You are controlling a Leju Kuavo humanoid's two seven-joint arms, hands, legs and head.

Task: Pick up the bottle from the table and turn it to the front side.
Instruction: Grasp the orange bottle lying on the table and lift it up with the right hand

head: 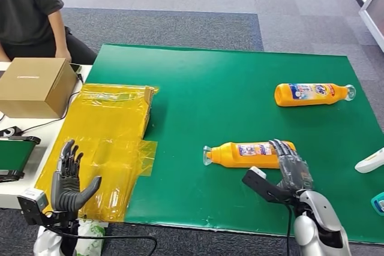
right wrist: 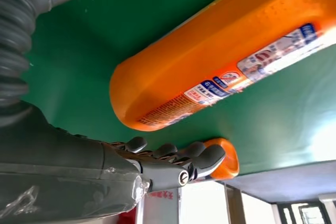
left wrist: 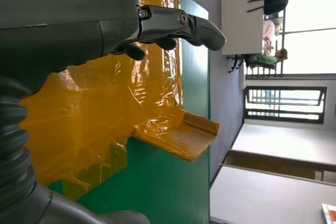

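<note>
Two orange bottles lie on their sides on the green mat (head: 217, 88). The near bottle (head: 244, 154) has its clear cap pointing left and a label facing up. The far bottle (head: 312, 94) lies at the back right, cap pointing right. My right hand (head: 287, 175) is open at the near bottle's base end, with its fingers (head: 281, 148) over the far side and its thumb on the near side. In the right wrist view the near bottle (right wrist: 222, 61) lies between thumb and fingers (right wrist: 178, 161) with gaps on both sides. My left hand (head: 68, 184) hovers open above the yellow plastic, fingers spread.
A flat carton wrapped in yellow plastic (head: 108, 142) covers the mat's left end. A cardboard box (head: 36, 85) stands on the white side table, and a person (head: 32, 10) sits behind it. A white object (head: 370, 161) and a teal one (head: 378, 203) lie at the right edge.
</note>
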